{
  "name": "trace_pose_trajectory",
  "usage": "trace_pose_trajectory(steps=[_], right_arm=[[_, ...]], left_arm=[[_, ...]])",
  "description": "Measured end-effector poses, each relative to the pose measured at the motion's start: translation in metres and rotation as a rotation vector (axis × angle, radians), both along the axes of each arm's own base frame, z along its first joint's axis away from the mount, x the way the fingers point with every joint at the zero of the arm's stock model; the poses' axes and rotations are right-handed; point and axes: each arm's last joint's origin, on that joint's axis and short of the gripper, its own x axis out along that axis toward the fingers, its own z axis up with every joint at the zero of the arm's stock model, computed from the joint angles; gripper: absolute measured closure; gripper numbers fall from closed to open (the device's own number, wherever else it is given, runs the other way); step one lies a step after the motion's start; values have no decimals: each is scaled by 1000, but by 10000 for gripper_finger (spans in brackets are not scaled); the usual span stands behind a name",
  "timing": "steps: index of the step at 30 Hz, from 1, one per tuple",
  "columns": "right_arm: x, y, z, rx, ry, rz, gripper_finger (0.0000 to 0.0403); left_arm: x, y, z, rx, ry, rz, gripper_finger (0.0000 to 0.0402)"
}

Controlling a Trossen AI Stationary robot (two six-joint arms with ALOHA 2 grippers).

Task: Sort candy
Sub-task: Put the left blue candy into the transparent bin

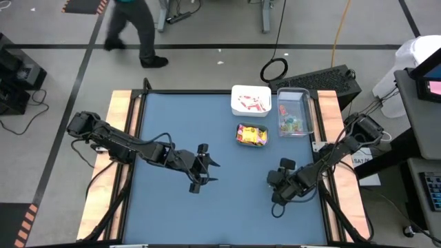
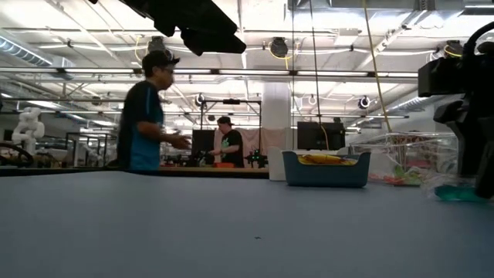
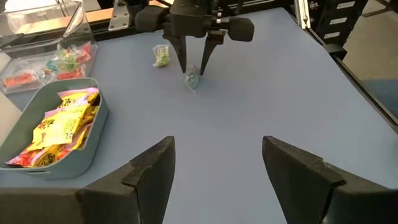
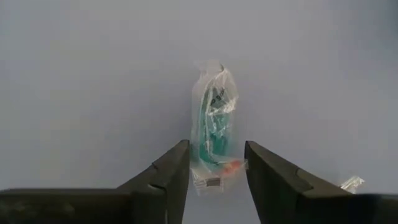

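A blue worktop (image 1: 172, 207) with pale wooden side rails (image 1: 117, 124) stands on a grey floor (image 1: 62, 76) marked with dark tape lines, where a person in dark trousers (image 1: 134, 31) walks past its far end and a bulky black case (image 1: 324, 79) lies near its far right corner. Across the worktop, the low view opens on a large workshop hall with a white ceiling of beams and bright strip lights (image 2: 85, 35). There, a person in a cap and blue-and-black shirt (image 2: 147, 112) stands beside another in a black shirt (image 2: 229, 143), with dark monitors (image 2: 320, 135) on benches behind.
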Motion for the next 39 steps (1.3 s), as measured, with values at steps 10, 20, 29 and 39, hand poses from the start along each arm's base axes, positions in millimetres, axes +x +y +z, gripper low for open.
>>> trace_pose_trajectory(steps=[10,20,29,39], right_arm=[[5,-1,-4,31,20,10,296],[8,0,-4,47,3,32,346],[25,12,18,88,-70,81,365],[62,32,91,-102,-307,283,365]], left_arm=[[0,0,0,0,0,0,155],[0,0,0,0,0,0,155],[4,-1,9,-31,-101,1,155],[6,-2,13,-43,-142,1,155]])
